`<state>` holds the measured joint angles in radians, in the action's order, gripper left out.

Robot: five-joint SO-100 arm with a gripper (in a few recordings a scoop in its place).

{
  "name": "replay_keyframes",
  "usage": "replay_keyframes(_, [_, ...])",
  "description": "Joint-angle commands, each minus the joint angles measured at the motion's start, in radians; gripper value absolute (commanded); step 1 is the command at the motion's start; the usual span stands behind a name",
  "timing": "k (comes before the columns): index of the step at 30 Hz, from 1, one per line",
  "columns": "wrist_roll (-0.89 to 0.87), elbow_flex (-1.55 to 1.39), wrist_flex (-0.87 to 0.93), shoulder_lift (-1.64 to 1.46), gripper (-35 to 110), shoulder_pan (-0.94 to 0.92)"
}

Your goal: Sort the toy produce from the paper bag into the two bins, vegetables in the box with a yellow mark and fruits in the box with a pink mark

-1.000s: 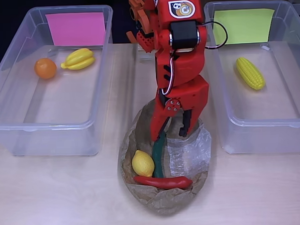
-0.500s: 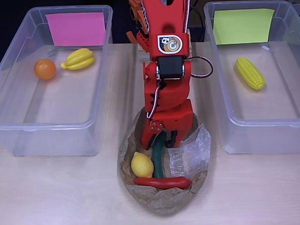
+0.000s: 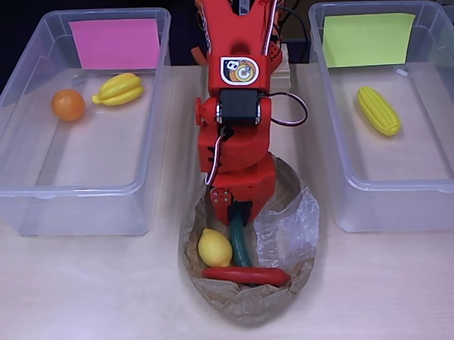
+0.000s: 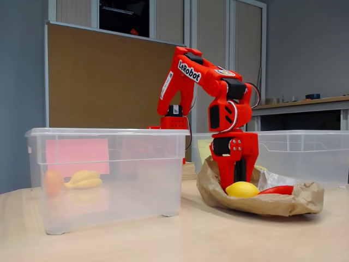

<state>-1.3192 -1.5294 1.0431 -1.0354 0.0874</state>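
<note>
Pale wooden table (image 3: 82,297), brown partition board (image 4: 103,82) behind, grey wall (image 4: 305,49), wooden counter (image 4: 305,102).

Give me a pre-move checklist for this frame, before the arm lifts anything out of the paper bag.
1. End effector is down inside the paper bag, over the dark green vegetable: ok.
2. Grip on the green vegetable: cannot tell, the fingertips are hidden by the arm and the bag's edge.
3. Lemon and red chili lie beside the green vegetable and could be dragged along: not ok.
4. Yellow-marked bin has room; it holds one corn cob: ok.
5. Pink-marked bin holds an orange and bananas, both fruit: ok.
</note>
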Motion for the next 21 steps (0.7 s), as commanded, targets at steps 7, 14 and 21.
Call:
replay_keyframes(7, [0.141, 0.305, 0.410, -0.060, 3, 0.086])
replay_keyframes(14, [0.097, 0.402, 0.640, -0.204, 3, 0.120])
replay_keyframes(21, [-0.066, 0.314, 0.792, -0.420, 3, 0.204])
